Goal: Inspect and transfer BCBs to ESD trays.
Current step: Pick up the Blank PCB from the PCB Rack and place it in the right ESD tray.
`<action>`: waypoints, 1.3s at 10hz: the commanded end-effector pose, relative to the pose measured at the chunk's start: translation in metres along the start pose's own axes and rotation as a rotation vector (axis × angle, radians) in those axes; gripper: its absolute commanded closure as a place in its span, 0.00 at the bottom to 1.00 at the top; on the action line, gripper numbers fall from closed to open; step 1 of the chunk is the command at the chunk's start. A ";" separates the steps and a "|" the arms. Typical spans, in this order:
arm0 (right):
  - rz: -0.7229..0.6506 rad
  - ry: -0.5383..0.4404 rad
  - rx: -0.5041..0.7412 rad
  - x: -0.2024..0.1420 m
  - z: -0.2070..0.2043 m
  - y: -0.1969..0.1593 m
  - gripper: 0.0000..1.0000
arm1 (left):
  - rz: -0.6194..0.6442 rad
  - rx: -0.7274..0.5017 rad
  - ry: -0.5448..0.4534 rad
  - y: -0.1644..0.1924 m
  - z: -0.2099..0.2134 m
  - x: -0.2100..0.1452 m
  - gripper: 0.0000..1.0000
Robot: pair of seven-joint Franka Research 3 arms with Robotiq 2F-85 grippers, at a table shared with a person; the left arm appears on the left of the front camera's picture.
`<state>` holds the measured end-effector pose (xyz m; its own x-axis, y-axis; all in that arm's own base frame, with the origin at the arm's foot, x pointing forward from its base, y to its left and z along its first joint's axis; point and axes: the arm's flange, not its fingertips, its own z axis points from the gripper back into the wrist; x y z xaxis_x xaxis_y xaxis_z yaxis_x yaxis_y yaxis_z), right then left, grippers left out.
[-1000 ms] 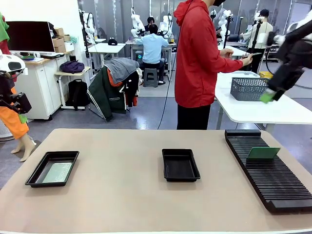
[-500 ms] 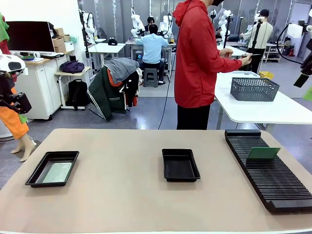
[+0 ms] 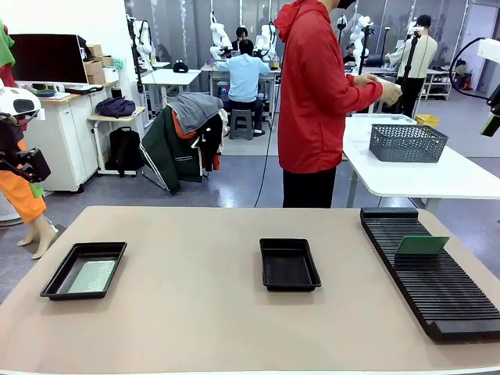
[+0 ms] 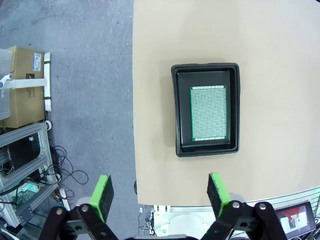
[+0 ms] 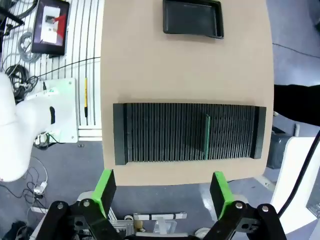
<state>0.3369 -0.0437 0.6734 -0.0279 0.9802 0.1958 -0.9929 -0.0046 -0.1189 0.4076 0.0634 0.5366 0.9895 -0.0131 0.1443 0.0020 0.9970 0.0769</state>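
Note:
One ESD tray (image 3: 53, 279) lies at the table's left with a pale speckled BCB (image 3: 92, 276) flat in it; the left wrist view looks straight down on this tray (image 4: 232, 107) and board (image 4: 208, 113). A second ESD tray (image 3: 289, 266) sits mid-table with a bare black floor, and its far end appears in the right wrist view (image 5: 192, 17). Another green BCB (image 3: 422, 244) stands on edge in the rack (image 3: 437, 297); from above it is a thin green line (image 5: 207, 136). My left gripper (image 4: 160, 192) and right gripper (image 5: 163, 192) both hang high above the table, open, holding nothing.
A long black slotted rack (image 5: 165, 132) runs along the table's right side. A person in a red hoodie (image 3: 312, 94) stands at the far edge, hands (image 3: 383, 90) raised together. Behind is a white table with a grey mesh basket (image 3: 408, 142).
My right arm has swung up and away to the picture's right edge. The person's hands have come together. Trays, boards and left arm have not moved.

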 end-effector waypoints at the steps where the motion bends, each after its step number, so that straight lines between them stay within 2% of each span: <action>1: 0.044 0.054 0.021 -0.010 0.001 -0.011 0.00 | -0.003 -0.006 -0.003 0.002 -0.002 -0.001 0.00; 3: 0.066 0.071 -0.010 -0.010 0.001 -0.015 0.00 | -0.003 -0.006 -0.003 0.002 -0.002 -0.001 0.00; 4: 0.043 0.046 -0.047 -0.009 0.001 -0.015 0.00 | -0.003 -0.006 -0.003 0.002 -0.002 -0.001 0.00; 5: 0.045 0.036 0.009 -0.006 -0.002 -0.012 0.00 | -0.003 -0.006 -0.003 0.002 -0.002 -0.001 0.00; 13: 0.045 0.036 0.009 -0.006 -0.002 -0.012 0.00 | -0.003 -0.006 -0.003 0.002 -0.002 -0.001 0.00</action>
<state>0.3508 -0.0494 0.6728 -0.0677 0.9858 0.1537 -0.9907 -0.0483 -0.1268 0.4076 0.0634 0.5366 0.9895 -0.0132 0.1442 0.0021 0.9970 0.0769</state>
